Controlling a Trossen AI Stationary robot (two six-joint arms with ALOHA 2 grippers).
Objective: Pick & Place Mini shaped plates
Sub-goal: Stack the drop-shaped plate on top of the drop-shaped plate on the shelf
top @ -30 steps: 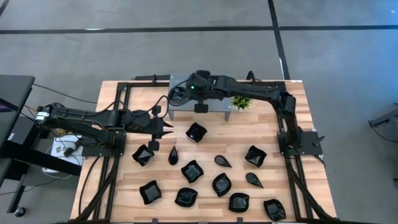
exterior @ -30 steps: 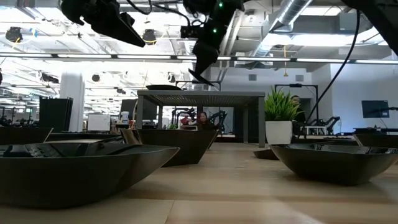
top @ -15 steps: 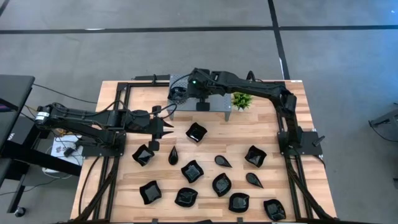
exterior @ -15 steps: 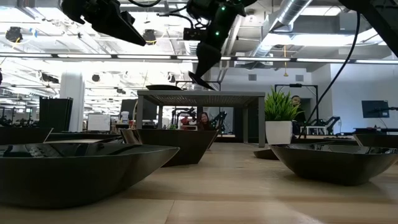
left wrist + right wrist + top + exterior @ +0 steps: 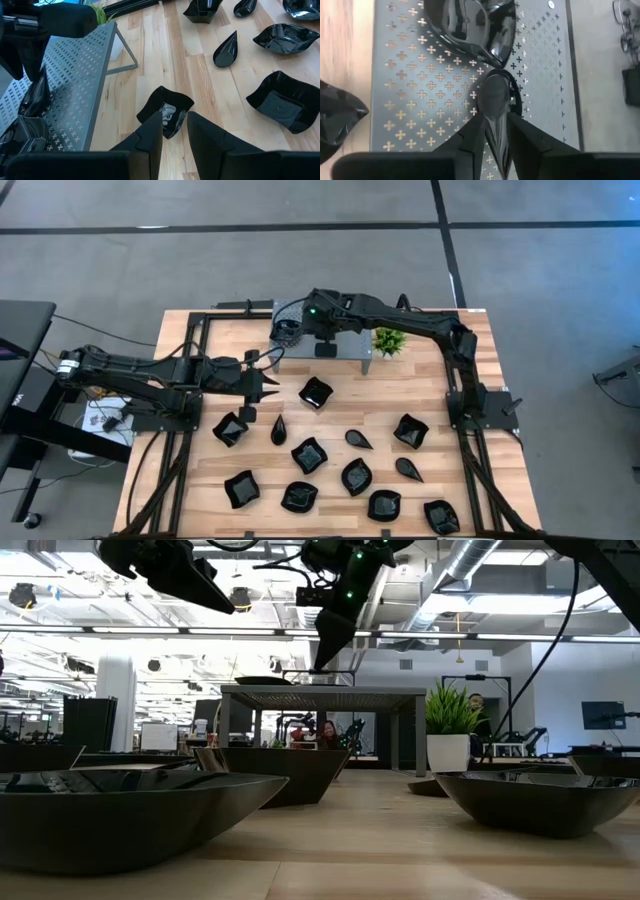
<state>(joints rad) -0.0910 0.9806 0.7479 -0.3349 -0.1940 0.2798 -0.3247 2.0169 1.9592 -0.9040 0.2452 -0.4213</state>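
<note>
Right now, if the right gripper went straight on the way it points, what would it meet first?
Probably the grey perforated stand just beneath the right gripper, which holds a teardrop plate tip-down beside a larger plate already there; depth is unclear.

Right gripper [image 5: 287, 332] has barely moved over the grey perforated stand [image 5: 350, 346] since a second ago. In the low view its fingers have let go of the teardrop plate [image 5: 323, 662] and now point down at the stand top, where a second ago they held it tilted. Gripper sits slightly higher there too.
</note>
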